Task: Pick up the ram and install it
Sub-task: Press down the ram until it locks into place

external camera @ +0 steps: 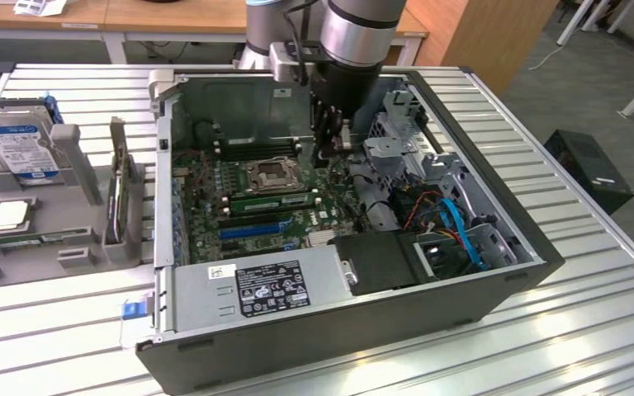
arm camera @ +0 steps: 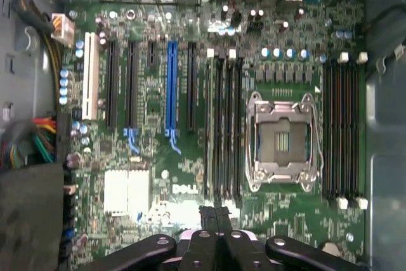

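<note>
The ram [external camera: 274, 199], as far as you can tell, is the narrow green strip lying along the black memory slots [arm camera: 225, 131], just on the near side of the CPU socket [external camera: 270, 174]; whether it is fully seated can't be made out. Your gripper [external camera: 333, 153] hangs inside the open computer case [external camera: 405, 305] at the exterior view's right end of those slots, fingers pressed together, and you can't tell whether anything thin is pinched between them

surface: slatted metal table [external camera: 581, 330] | behind: wooden desks [external camera: 174, 16] | below: grey floor [external camera: 614, 49], black box [external camera: 589, 169]
</note>
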{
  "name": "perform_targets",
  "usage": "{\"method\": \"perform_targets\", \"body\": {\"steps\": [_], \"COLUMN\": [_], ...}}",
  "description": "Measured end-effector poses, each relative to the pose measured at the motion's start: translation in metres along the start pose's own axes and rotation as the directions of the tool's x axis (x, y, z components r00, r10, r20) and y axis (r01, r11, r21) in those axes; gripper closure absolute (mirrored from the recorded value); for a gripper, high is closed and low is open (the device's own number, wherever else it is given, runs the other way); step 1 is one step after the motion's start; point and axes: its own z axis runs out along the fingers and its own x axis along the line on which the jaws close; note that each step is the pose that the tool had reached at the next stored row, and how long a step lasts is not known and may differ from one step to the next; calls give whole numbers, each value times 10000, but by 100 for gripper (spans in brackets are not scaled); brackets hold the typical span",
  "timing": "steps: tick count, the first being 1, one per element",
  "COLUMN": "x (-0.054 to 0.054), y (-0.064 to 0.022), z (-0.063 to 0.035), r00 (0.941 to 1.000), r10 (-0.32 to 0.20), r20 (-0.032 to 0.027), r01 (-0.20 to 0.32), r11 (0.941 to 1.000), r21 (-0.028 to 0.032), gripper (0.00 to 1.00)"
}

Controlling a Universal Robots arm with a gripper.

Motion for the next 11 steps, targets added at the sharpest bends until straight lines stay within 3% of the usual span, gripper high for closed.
{"method": "perform_targets", "body": {"steps": [11], "x": [2], "y": [-8], "z": [56], "r00": [10000], "r10": [1], "r20": [0], "r01": [-1], "r11": [10000], "r21": [1], "gripper": [89]}}
